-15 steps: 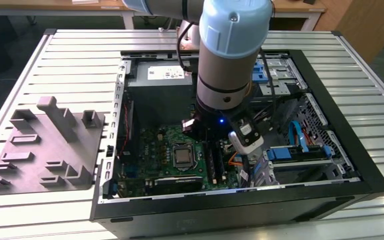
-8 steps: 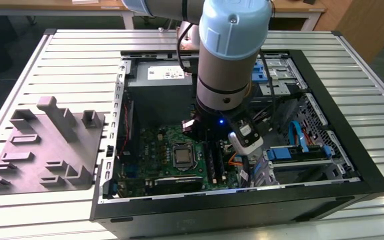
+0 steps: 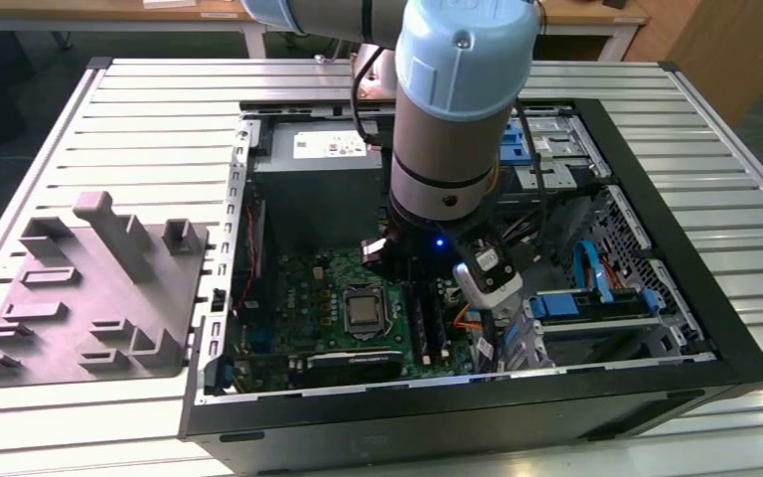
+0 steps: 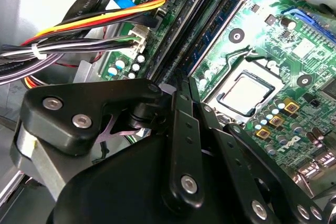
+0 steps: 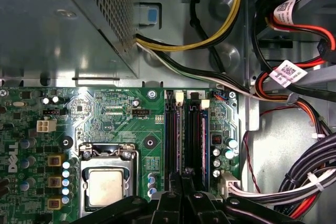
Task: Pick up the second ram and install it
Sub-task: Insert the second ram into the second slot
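My gripper (image 3: 424,298) reaches down into the open computer case, over the black memory slots (image 5: 197,129) on the green motherboard (image 3: 335,273). In both wrist views its fingers are drawn together, shut, at the near end of the slots (image 4: 181,85) (image 5: 184,174). The ram (image 4: 218,22), a thin dark blue-green stick, stands lengthwise in the slot nearer the processor socket (image 5: 107,184), and its edge (image 5: 178,129) runs straight away from the fingertips. Whether the fingers touch it is hidden by the gripper's own links.
The grey power-supply box (image 3: 315,179) fills the far end of the case. Bundles of coloured cables (image 4: 94,24) and drive cages (image 3: 594,298) crowd the side of the slots away from the socket. A grey plastic fixture (image 3: 90,288) stands on the slatted table at the exterior view's left.
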Robot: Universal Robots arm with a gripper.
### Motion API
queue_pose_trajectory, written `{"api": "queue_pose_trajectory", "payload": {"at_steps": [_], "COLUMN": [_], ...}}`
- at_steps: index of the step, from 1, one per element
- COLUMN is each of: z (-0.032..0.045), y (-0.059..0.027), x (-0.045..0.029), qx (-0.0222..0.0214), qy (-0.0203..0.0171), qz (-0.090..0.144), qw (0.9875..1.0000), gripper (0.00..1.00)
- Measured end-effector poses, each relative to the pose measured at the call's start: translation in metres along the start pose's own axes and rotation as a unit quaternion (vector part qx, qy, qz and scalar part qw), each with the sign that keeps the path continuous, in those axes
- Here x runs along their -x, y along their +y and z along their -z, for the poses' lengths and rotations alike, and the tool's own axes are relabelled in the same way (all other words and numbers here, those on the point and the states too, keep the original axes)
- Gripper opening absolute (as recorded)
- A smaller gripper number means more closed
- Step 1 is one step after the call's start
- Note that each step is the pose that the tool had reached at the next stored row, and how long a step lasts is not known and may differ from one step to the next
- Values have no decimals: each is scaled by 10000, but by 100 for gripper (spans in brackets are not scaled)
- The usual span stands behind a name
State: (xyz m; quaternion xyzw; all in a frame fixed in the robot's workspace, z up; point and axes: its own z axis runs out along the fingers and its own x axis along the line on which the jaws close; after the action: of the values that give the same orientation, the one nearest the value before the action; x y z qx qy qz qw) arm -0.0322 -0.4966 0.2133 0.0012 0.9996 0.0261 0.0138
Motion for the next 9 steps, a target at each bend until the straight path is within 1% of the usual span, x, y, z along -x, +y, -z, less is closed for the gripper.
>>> {"api": "queue_pose_trajectory", "payload": {"at_steps": [6,7,8,9], "z": [-2,-3,-3,-3], "y": [0,0,0,0], "x": [0,0,0,0], "qx": [1,2,3,3], "qy": [-1,-1,-1,-1], "qz": [0,0,0,0], "qw": [10000,10000,10000,10000], "gripper": [13,18,18,25]}}
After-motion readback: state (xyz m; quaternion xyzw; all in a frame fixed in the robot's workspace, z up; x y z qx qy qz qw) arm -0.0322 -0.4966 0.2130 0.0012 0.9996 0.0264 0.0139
